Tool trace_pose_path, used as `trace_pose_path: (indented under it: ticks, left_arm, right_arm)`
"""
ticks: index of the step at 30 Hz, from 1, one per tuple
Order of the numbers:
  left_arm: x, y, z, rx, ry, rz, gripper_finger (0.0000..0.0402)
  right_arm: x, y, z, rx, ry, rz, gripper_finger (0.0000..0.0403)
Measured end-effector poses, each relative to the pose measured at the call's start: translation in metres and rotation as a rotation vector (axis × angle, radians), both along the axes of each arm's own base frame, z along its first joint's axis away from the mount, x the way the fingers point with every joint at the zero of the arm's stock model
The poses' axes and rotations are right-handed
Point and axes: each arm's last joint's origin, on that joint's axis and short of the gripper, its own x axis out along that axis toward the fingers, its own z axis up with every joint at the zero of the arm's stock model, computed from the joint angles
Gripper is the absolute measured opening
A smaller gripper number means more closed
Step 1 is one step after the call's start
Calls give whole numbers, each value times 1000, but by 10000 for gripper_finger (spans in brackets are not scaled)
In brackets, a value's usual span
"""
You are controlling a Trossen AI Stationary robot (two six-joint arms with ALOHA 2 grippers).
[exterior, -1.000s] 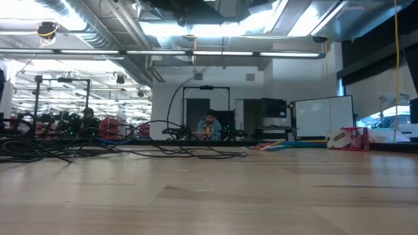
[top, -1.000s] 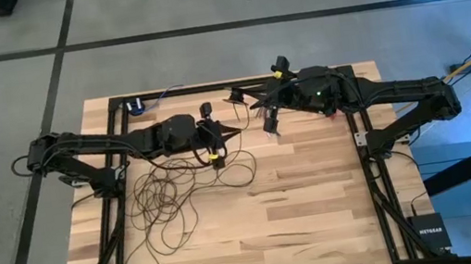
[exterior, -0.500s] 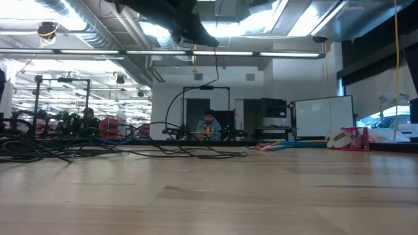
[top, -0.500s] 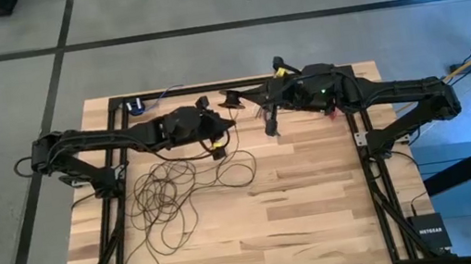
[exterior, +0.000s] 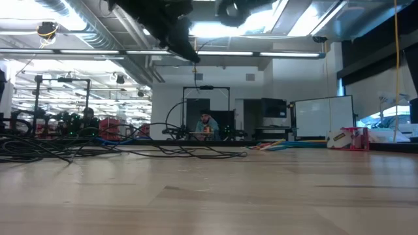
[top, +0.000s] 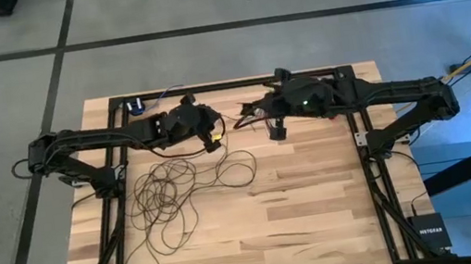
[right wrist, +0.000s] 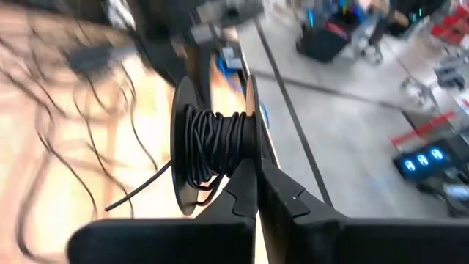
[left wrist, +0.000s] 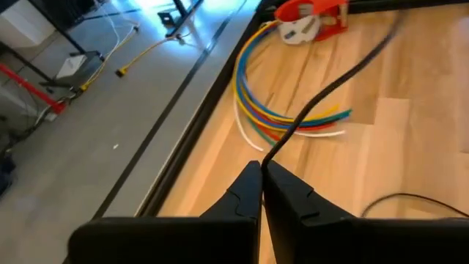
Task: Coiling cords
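The cord is a thin dark wire. Most of it lies in loose loops [top: 168,191] on the table's left half. One end is wound on a black round spool [right wrist: 216,143]. My left gripper [top: 216,137] hangs above the far middle of the table, shut on a stretch of the cord [left wrist: 322,92]. My right gripper [top: 247,116] faces it from the right, a short way off, shut on the spool. In the low view both hang high, the left gripper [exterior: 192,53] lower than the right gripper [exterior: 235,10]. My left gripper pinches one strand of the cord [left wrist: 265,160] between its two fingertips and slants downward. The strand runs on past the tips, clear of the table. My right gripper is shut at the rim of the spool's flange [right wrist: 253,150] beside the winding. Its own fingers [right wrist: 242,187] hide the exact spot. The spool is lifted clear, and a loose end [right wrist: 135,194] trails from it.
A short bundle of multicoloured wires [left wrist: 293,114] and a red tape dispenser [left wrist: 311,15] lie by the table's right side. A small blue item [top: 135,105] sits at the far left corner. Bare wood [top: 312,205] spreads over the near right. A person [exterior: 208,124] sits far behind.
My left gripper has moved toward the far edge, drawn back from the right gripper and tipped lower, coming into the low view from above. My right gripper has sunk and tipped downward with the spool. The loops on the table have stayed in place.
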Motion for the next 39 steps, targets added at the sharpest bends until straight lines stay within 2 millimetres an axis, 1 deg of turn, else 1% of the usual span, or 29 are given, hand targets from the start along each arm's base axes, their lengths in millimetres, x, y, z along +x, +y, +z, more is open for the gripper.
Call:
trace_pose_path:
  ticks: [4,6,9,15,16,20,25,28,33,35,39]
  left_arm:
    - [0,-3,1,1,-4,-13,2]
    - [-2,-3,3,1,-12,-11,1]
    - [-6,-4,7,-10,-18,-4,2]
    - [-16,2,5,-22,23,117,2]
    - [-16,2,5,-19,21,132,2]
    - [-16,2,7,-13,11,131,3]
    - [-16,2,7,-12,13,133,3]
    - [-15,-6,9,-21,-6,86,3]
    - [-11,-28,24,13,-112,-36,3]
    - [-9,-38,29,29,-151,-79,3]
    - [-5,-53,35,37,-208,-204,3]
  right_arm:
    - [3,-1,-17,-10,97,-23,3]
    - [6,-1,-30,-15,155,-16,3]
    - [7,-1,-40,-17,187,-13,3]
    - [6,0,-40,-3,190,4,3]
    - [4,0,-41,5,213,12,3]
    - [2,1,-45,26,260,27,3]
    - [4,0,-40,23,195,12,3]
    - [5,-2,-43,-15,224,-41,3]
    - [11,-5,-57,-80,320,-104,3]
    - [15,-6,-61,-115,325,-145,3]
    - [27,-9,-63,-171,275,-191,3]
